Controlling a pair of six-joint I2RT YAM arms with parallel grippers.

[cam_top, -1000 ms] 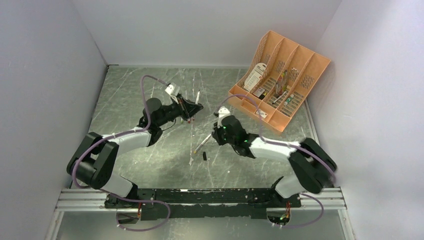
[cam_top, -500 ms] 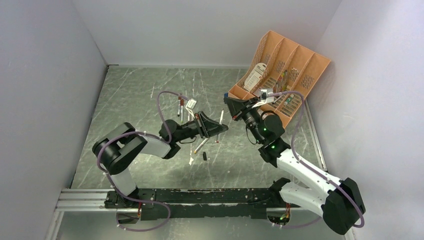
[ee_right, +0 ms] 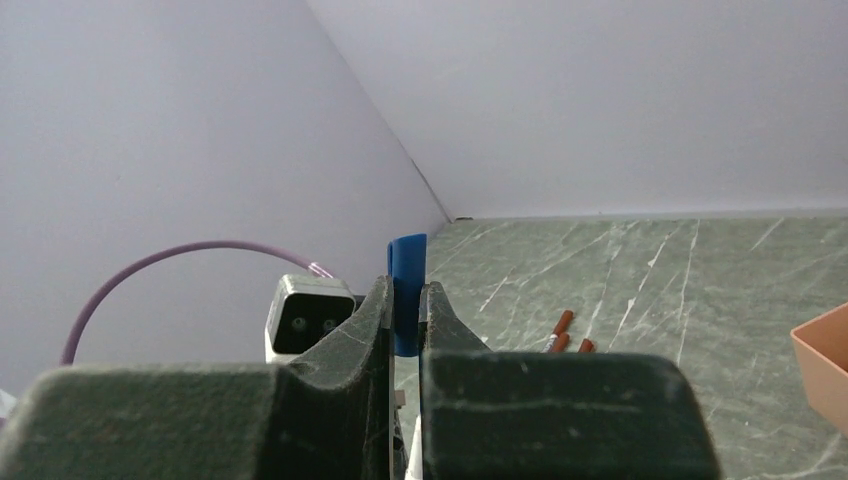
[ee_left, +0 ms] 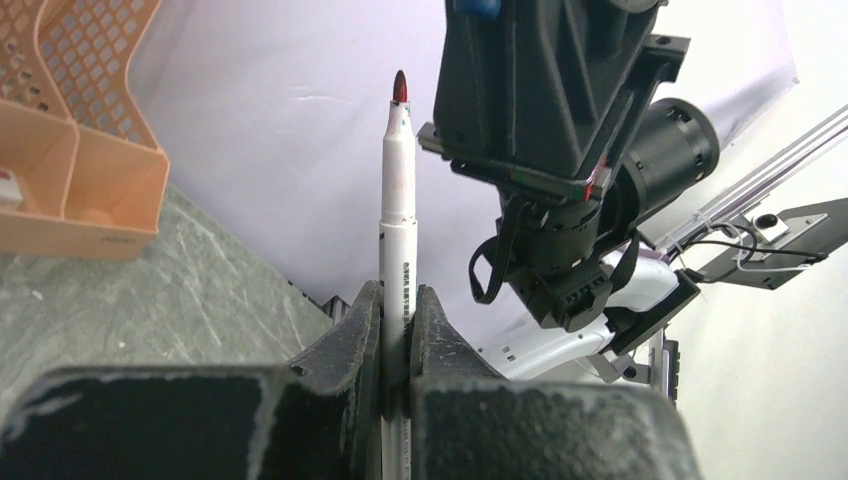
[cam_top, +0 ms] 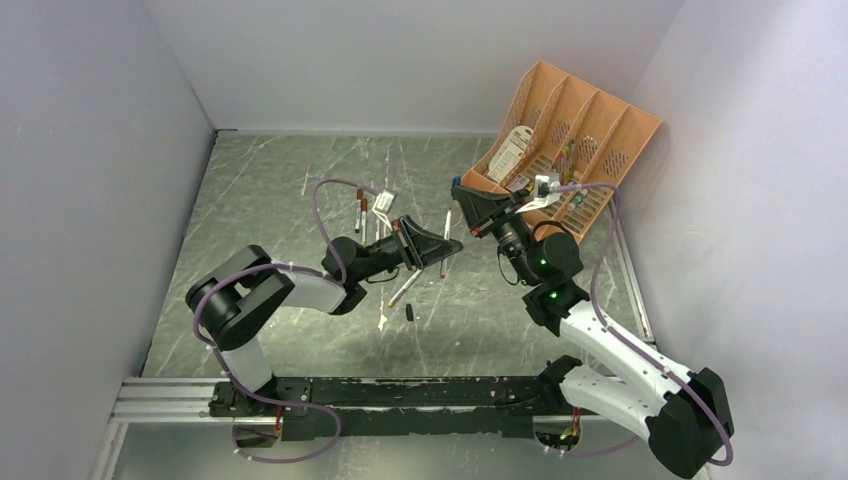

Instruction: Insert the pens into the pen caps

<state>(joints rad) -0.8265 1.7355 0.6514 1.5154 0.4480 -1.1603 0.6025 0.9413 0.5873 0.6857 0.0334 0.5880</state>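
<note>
**Left claw** (ee_left: 397,295): narrow, its two dark fingers clamped on the barrel of a long white marker pen with a dark red tip (ee_left: 398,190). The pen stands straight out from between the fingers, tip away from the wrist and uncapped.

**Right claw** (ee_right: 405,288): narrow, pinching a short blue plastic cap (ee_right: 407,260), which projects a little past the fingertips. In the left wrist view this claw hangs just to the right of the pen tip; tip and cap are apart.

Both claws are raised above the grey-green marbled tabletop (cam_top: 270,200) and face each other.

**Below the left claw**: one loose white pen (cam_top: 405,289) lies on the tabletop, with a small dark cap (cam_top: 411,313) near its lower end.

**Behind the left claw, toward the far wall**: further pens with red ends (cam_top: 357,214) lie flat.

**Beyond the right claw**: an orange slotted plastic organizer tray (cam_top: 600,130) leans in the corner.
</note>
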